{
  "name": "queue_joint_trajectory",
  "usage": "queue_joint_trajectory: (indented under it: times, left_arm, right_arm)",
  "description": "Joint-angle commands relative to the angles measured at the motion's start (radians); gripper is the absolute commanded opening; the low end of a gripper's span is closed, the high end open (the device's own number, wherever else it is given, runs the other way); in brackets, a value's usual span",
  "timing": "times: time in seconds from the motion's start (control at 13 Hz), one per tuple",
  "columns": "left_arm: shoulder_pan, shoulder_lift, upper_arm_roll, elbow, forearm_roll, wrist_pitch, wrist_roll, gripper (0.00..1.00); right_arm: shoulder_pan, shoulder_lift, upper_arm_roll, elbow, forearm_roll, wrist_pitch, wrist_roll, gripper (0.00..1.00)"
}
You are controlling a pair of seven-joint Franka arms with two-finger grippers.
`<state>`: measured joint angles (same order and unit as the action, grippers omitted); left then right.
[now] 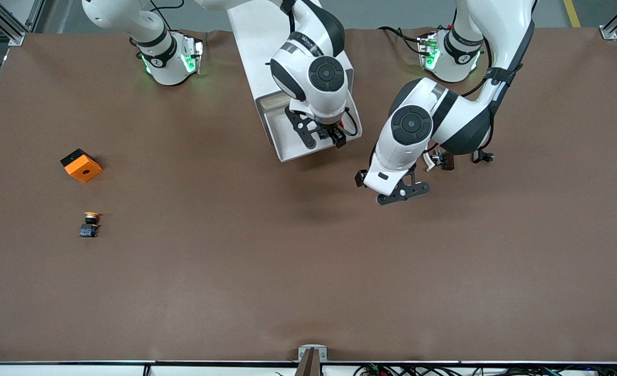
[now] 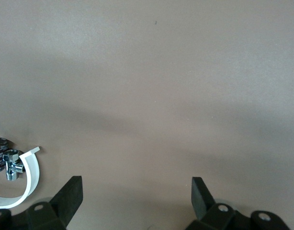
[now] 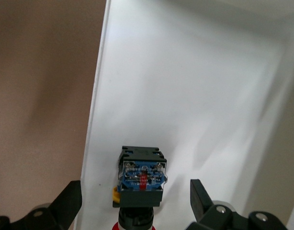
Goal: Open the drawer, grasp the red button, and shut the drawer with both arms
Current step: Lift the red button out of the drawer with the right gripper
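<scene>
The drawer [image 1: 282, 141] stands pulled out of the white cabinet [image 1: 251, 42], on the side nearer the front camera. My right gripper [image 1: 325, 137] hangs inside it, open. In the right wrist view the button [image 3: 140, 184] lies on its side on the drawer's white floor [image 3: 185, 96], with the blue-and-black body and a bit of the red cap showing. It lies between my right gripper's [image 3: 135, 191] spread fingers, which do not touch it. In the front view the button is partly hidden under that gripper. My left gripper [image 1: 400, 194] is open and empty over bare table [image 2: 137, 187], beside the drawer toward the left arm's end.
An orange cube with a hole [image 1: 81, 165] and a button with an orange-yellow cap [image 1: 90, 224] lie toward the right arm's end. Small metal parts and a curved white strip [image 1: 439, 159] lie by the left arm; the left wrist view shows them too [image 2: 22, 177].
</scene>
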<state>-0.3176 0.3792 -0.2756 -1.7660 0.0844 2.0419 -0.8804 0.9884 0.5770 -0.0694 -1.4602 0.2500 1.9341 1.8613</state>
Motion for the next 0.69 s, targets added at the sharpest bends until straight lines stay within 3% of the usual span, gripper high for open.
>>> queue_joint_trajectory:
  times: [0.0, 0.54, 0.62]
  left_arm:
    - [0.005, 0.001, -0.007, -0.001, 0.018, 0.009, 0.014, 1.0]
    - [0.0, 0.012, -0.007, -0.004, 0.018, 0.009, 0.014, 1.0]
    - [-0.003, 0.012, -0.007, -0.007, 0.018, 0.009, 0.014, 1.0]
  right_arm:
    - [0.012, 0.012, -0.012, 0.023, -0.018, -0.011, 0.016, 1.0]
    - [0.013, 0.012, -0.012, 0.023, -0.046, -0.011, 0.018, 1.0]
    - [0.009, 0.011, -0.012, 0.023, -0.044, -0.011, 0.003, 0.73]
